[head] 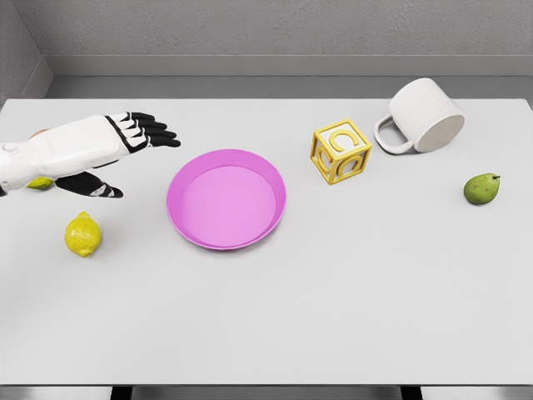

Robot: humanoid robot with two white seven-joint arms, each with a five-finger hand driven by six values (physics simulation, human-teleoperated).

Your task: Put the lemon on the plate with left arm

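Note:
A yellow lemon (pixel 83 234) lies on the white table, left of the pink plate (pixel 226 236). My left hand (pixel 133 154) hovers above and behind the lemon, reaching in from the left edge, fingers spread and holding nothing. Its black fingertips (pixel 162 133) point right toward the plate's upper left rim. The thumb (pixel 92 186) hangs lower, above the lemon. The plate holds nothing. The right arm is out of view.
A small yellow-green object (pixel 39 183) peeks out under my left forearm. A yellow letter block (pixel 341 151) stands right of the plate. A white mug (pixel 420 117) lies on its side at the back right. A green pear (pixel 481 188) sits at the far right.

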